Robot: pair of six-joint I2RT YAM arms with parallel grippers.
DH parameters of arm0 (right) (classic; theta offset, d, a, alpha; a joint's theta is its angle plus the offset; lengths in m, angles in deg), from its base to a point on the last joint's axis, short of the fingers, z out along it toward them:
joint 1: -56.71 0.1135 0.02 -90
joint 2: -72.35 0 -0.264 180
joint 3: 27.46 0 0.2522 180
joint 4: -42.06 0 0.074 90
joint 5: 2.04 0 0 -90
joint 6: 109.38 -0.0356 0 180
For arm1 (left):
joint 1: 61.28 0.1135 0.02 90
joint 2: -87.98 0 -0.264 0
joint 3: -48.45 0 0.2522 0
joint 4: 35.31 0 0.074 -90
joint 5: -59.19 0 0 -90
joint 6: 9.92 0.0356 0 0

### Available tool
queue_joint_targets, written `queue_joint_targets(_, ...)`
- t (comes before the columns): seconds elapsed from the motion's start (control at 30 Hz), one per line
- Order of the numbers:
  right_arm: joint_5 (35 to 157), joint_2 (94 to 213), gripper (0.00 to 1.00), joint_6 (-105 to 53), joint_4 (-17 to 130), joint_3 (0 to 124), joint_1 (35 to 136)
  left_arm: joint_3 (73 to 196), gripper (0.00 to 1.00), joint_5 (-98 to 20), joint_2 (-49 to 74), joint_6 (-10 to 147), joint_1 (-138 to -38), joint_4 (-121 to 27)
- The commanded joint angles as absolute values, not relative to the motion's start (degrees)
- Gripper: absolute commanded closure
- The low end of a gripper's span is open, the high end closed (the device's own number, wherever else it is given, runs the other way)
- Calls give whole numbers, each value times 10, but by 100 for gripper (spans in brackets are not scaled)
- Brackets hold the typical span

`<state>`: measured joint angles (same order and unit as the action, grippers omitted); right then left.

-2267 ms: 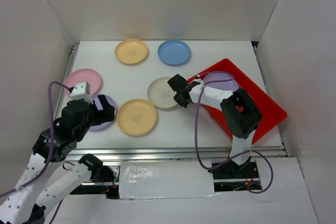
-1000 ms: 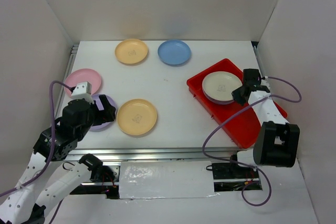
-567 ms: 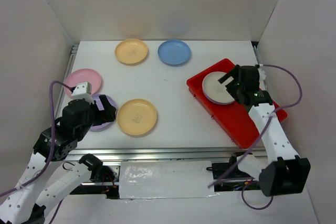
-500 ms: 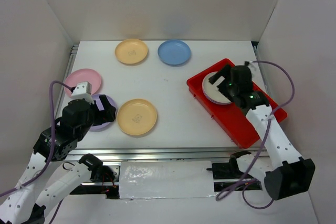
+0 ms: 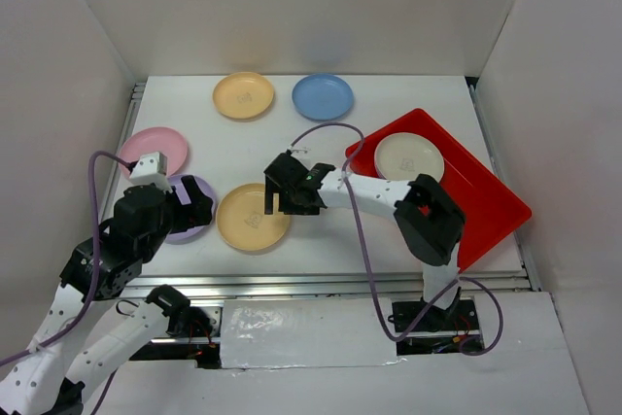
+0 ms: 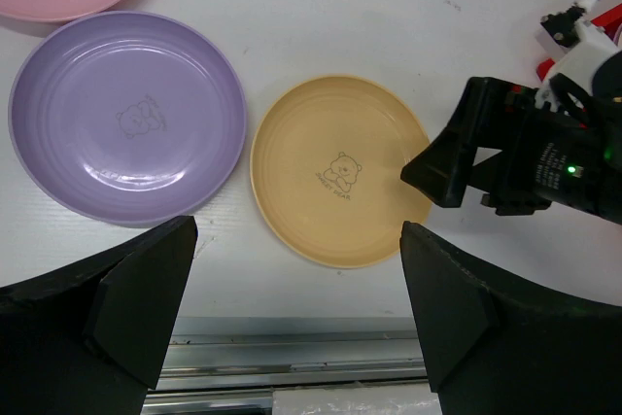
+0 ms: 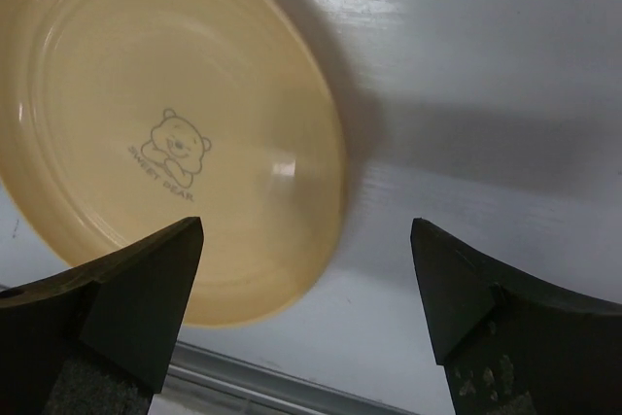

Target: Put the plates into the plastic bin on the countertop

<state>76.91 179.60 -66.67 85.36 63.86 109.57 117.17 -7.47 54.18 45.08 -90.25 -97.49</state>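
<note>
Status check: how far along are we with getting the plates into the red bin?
Done: a cream plate lies in the red bin; whether others sit under it I cannot tell. In hand: nothing gripped; the right hand hangs open over the edge of the near yellow plate, the left hand open above it and the lilac plate. Left: those two, plus the pink plate, far yellow plate and blue plate.

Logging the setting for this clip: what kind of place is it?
Probably a lab test bench, not a real kitchen: plain white panels box in a white tabletop with a metal rail along its front, and the only wares are small pastel plates and a red bin.
</note>
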Motion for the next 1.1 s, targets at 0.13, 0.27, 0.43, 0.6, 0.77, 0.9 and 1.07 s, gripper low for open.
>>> queue_joint_targets(0.13, 720, 1846, 23, -698, 884, 680, 1101, 1172, 1, -68, 549, 442, -905, -961)
queue_joint_targets(0.27, 734, 1860, 38, -703, 874, 671, 1099, 1173, 1, -68, 554, 441, -905, -960)
queue_joint_targets(0.43, 756, 1856, 65, -706, 848, 645, 1094, 1171, 1, -67, 557, 441, -905, -960)
queue_joint_targets(0.6, 755, 1834, 88, -711, 857, 629, 1082, 1172, 1, -69, 554, 442, -905, -961)
queue_joint_targets(0.77, 676, 1675, 100, -719, 914, 577, 1015, 1171, 1, -69, 557, 441, -905, -960)
queue_joint_targets(0.9, 703, 1556, 100, -657, 929, 525, 883, 1172, 1, -72, 554, 443, -905, -959)
queue_joint_targets(1.07, 738, 1522, 100, -607, 938, 531, 677, 1171, 1, -74, 556, 445, -905, -957)
